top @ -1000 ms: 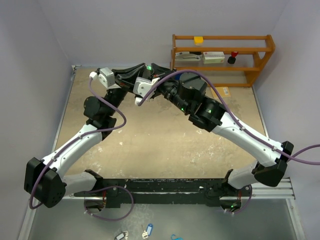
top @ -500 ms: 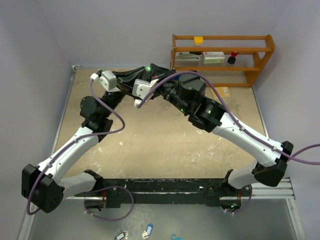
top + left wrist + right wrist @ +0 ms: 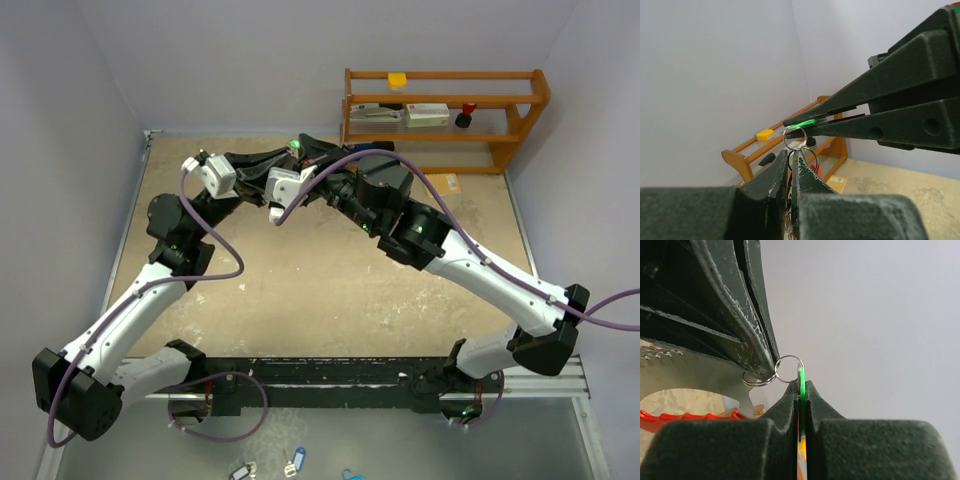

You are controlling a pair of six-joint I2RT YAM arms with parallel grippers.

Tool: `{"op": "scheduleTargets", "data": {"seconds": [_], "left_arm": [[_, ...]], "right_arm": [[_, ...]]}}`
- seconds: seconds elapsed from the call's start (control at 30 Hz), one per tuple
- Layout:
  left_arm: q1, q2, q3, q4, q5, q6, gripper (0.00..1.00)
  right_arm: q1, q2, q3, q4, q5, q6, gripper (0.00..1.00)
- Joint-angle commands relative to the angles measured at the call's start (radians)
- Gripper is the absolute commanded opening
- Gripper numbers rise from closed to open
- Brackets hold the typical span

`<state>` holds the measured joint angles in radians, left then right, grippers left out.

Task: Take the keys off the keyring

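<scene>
Both grippers meet in the air at the back middle of the table, where the top view hides the small parts. My left gripper (image 3: 791,151) is shut on a silver ring of the keyring (image 3: 810,152). The keyring's red curved piece (image 3: 685,416) hangs below it. My right gripper (image 3: 801,385) is shut on the pale-green tag of the key (image 3: 800,372). A small silver ring (image 3: 788,369) joins the tag to the ring in the left jaws. The green tag also shows in the left wrist view (image 3: 802,123), between the right gripper's fingers (image 3: 850,127). The left arm (image 3: 215,175) and the right arm (image 3: 400,215) show in the top view.
An orange wooden shelf (image 3: 445,110) stands at the back right with a yellow block (image 3: 397,80), boxes and a red-capped thing. A yellow card (image 3: 447,183) lies by its foot. Blue-tagged keys (image 3: 295,462) lie below the arm bases. Grey walls close the table.
The left arm's elbow and forearm have swung to the left and its wrist has stretched out. The grippers stay together on the ring and tag at the back middle.
</scene>
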<state>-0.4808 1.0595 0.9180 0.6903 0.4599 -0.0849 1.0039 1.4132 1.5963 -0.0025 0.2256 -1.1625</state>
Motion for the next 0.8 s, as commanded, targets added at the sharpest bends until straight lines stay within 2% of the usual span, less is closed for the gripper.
{"op": "scheduleTargets", "data": {"seconds": [0.0, 0.3, 0.47, 0.57, 0.63, 0.67, 0.7, 0.77], "left_arm": [[-0.003, -0.037, -0.026, -0.071, 0.189, 0.009, 0.00], [-0.002, -0.063, -0.026, 0.115, 0.272, -0.108, 0.00], [-0.002, -0.050, 0.008, 0.072, 0.236, -0.108, 0.00], [-0.002, -0.049, 0.038, -0.059, 0.180, -0.031, 0.18], [-0.003, -0.056, 0.053, -0.128, 0.155, 0.021, 0.26], [-0.003, -0.061, 0.052, -0.129, 0.151, 0.024, 0.30], [-0.003, -0.066, 0.049, -0.110, 0.152, 0.008, 0.46], [-0.003, -0.069, 0.045, -0.037, 0.167, -0.033, 0.57]], "right_arm": [[-0.001, -0.085, 0.016, 0.228, 0.024, -0.014, 0.00], [-0.049, -0.095, -0.055, 0.244, -0.003, 0.056, 0.00], [-0.061, -0.108, -0.087, 0.262, -0.017, 0.073, 0.00], [-0.064, -0.111, -0.085, 0.261, -0.024, 0.073, 0.00], [-0.065, -0.116, -0.085, 0.261, -0.027, 0.075, 0.00], [-0.065, -0.118, -0.085, 0.262, -0.028, 0.075, 0.00], [-0.065, -0.119, -0.087, 0.261, -0.028, 0.074, 0.00], [-0.065, -0.123, -0.091, 0.263, -0.026, 0.075, 0.00]]}}
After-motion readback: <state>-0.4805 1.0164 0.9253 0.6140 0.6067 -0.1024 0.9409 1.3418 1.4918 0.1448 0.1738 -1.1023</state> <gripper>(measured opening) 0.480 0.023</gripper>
